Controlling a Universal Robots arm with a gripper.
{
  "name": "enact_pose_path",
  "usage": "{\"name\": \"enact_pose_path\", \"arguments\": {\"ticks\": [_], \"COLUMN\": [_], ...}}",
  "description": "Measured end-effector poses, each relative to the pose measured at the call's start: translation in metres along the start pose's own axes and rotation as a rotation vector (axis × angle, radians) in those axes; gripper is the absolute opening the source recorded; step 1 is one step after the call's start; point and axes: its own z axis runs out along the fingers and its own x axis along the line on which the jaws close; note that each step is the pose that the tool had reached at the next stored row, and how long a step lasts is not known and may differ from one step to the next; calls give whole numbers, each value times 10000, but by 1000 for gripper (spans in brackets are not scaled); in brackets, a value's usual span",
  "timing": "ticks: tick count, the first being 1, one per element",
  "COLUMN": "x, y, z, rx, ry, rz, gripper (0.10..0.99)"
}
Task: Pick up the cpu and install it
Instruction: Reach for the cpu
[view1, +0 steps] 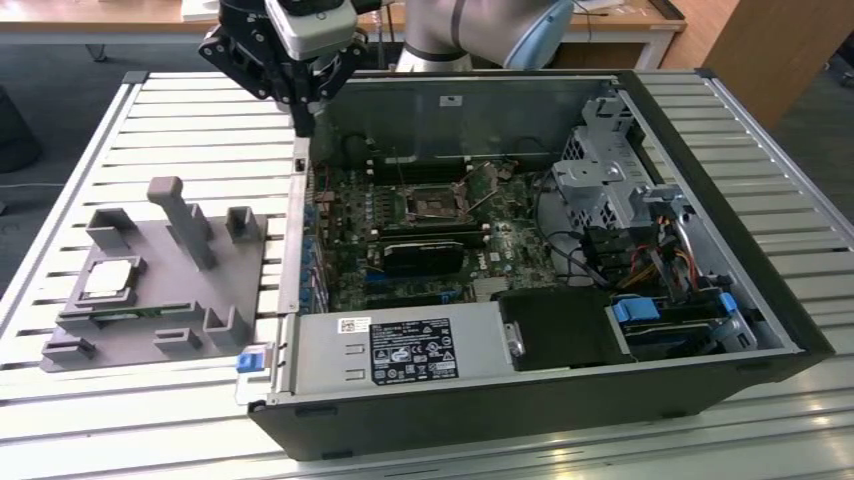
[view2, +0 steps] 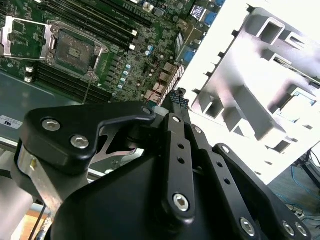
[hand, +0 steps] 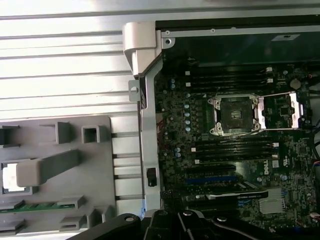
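One slatted metal table carries everything. At the exterior view's left, the cpu lies in the grey tray. Further right, the gripper hangs clenched and empty above the open computer case, whose motherboard socket has its frame flipped open. Wooden desks stand behind.

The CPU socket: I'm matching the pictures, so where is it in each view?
Exterior view: socket on the motherboard, inside the case.
First wrist view: socket between memory slots, lid open.
Second wrist view: socket beside its opened lid.
Shared landmark: grey tray beside the case, in all views.
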Motion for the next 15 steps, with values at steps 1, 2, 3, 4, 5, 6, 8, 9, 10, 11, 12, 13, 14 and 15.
{"name": "enact_pose_path", "arguments": {"ticks": [1, 2, 3, 4, 5, 6, 8, 9, 10, 11, 12, 13, 14, 15], "x": [5, 10, 14, 19, 24, 29, 38, 43, 47, 52, 56, 61, 66, 70], "y": [0, -1, -1, -1, -2, -2, -3, -3, -4, -4, -4, -5, -5, -5], "z": [0, 0, 0, 0, 0, 0, 1, 1, 1, 1, 1, 1, 1, 2], "rx": [0, 0, 0, 0, 1, 0, 0, 0, 0, 0, 0, 0, 1, 0], "ry": [0, 0, 0, 0, 0, 1, 0, 0, 0, 0, 0, 0, 0, 0], "rz": [0, 0, 0, 0, 0, 0, 1, 0, 0, 0, 1, 0, 0, 0], "gripper": [106, 106, 106, 106, 106, 106, 106, 106, 106, 106, 106, 106, 106, 106]}}
